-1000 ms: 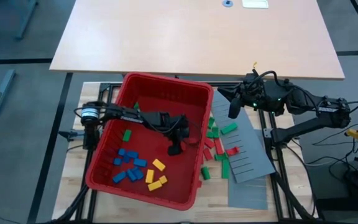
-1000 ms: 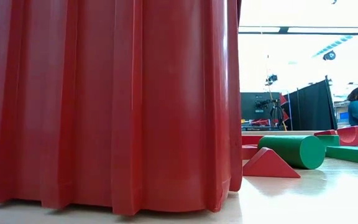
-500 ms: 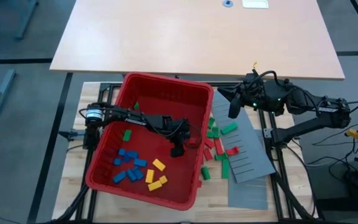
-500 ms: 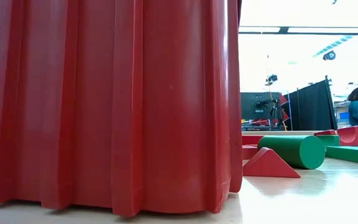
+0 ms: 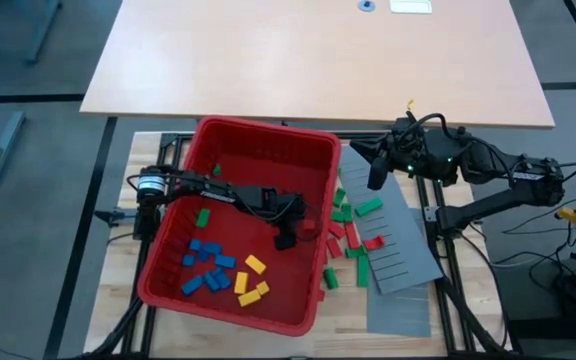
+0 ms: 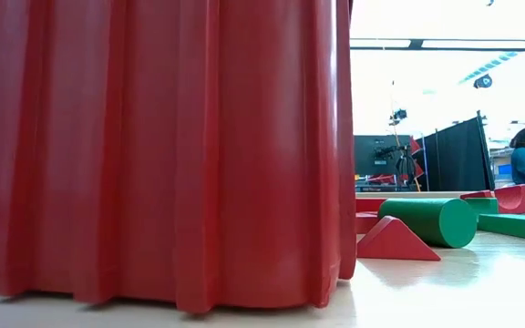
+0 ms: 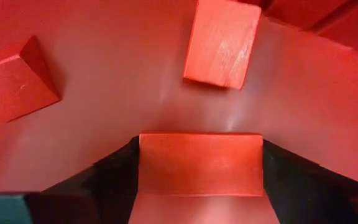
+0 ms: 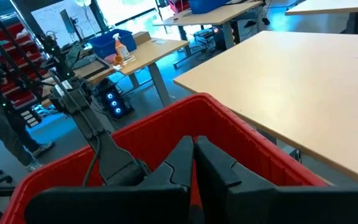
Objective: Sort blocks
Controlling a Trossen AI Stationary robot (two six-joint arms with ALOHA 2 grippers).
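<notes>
From my seat, the high view has the red bin [image 5: 253, 170] sitting left of centre, tilted a bit. Bottom left of the bin floor there's a bunch of blue blocks [image 5: 208, 265], one green block [image 5: 204, 217] above them, and a few yellow blocks [image 5: 251, 285] just to their right. My left gripper [image 5: 286, 238] is down inside the bin near its right wall, and in the left wrist view it's clamped on a red block [image 7: 199, 163] held flat between the fingers [image 7: 107, 177], with two more red ones lying on the bin floor ahead. Right of the bin, red and green blocks [image 5: 353, 235] are scattered along the edge of the grey slotted panel [image 5: 398, 235]. The right gripper [image 5: 376, 172] hangs above that panel's upper end, fingers pressed together.
</notes>
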